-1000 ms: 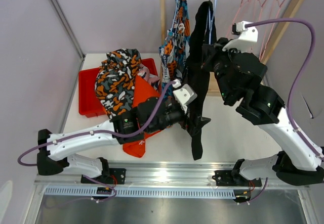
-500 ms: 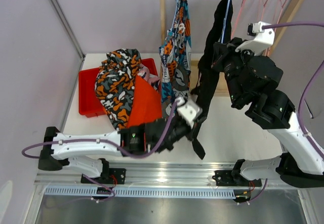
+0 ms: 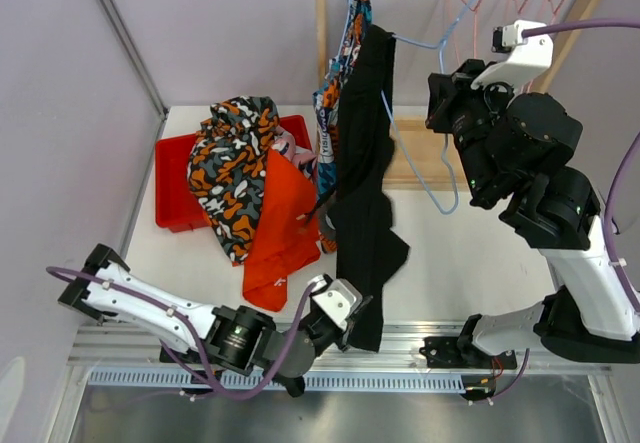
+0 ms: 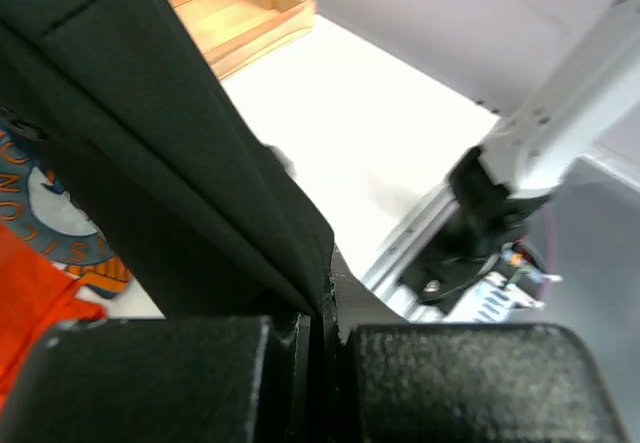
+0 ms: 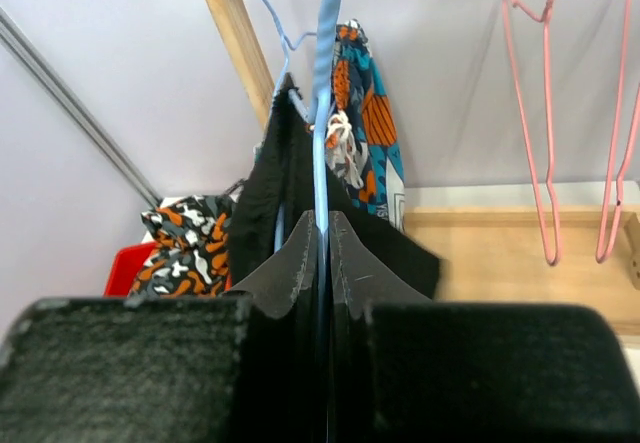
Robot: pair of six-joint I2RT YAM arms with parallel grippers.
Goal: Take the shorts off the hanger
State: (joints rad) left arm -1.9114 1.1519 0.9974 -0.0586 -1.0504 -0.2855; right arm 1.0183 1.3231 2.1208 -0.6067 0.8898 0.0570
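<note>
The left gripper [image 4: 322, 335] was clamped on the bottom hem of the black shorts [image 3: 362, 183] at the table's near edge. The shorts stretched up and away to the blue hanger [image 5: 325, 83], which the right gripper [image 5: 322, 283] pinched tight.

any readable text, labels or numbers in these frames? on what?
On the blue printed shorts: lettering in the print, partly hidden behind the black shorts with only a few letters readable.
On the black shorts, the blue hanger and the red bin: no text visible.
Nothing else readable in any view.
</note>
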